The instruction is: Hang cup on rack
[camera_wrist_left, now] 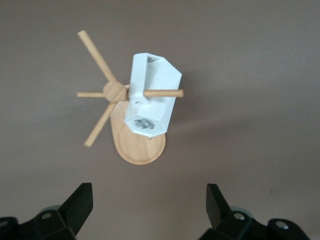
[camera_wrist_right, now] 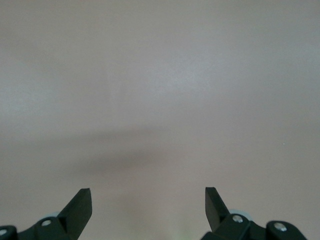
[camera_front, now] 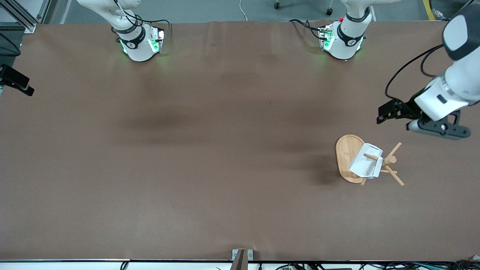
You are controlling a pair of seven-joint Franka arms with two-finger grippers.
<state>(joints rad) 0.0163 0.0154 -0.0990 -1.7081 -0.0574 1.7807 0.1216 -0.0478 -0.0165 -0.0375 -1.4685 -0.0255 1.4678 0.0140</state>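
The white faceted cup (camera_front: pixel 365 162) hangs tilted by its handle on a peg of the bamboo rack (camera_front: pixel 347 153). The rack stands toward the left arm's end of the table, nearer to the front camera than the left arm's base. The left wrist view shows the cup (camera_wrist_left: pixel 155 75) on its peg above the rack's oval base (camera_wrist_left: pixel 142 150). My left gripper (camera_front: pixel 385 111) is open and empty, up in the air beside the rack and apart from the cup; it also shows in the left wrist view (camera_wrist_left: pixel 149 192). My right gripper (camera_wrist_right: pixel 148 192) is open and empty over bare table.
The brown table top (camera_front: pixel 210 150) spreads wide between the arms' bases and the front edge. A black part (camera_front: pixel 17 80) juts in at the right arm's end; I cannot tell what it is. A small bracket (camera_front: pixel 242 257) sits at the front edge.
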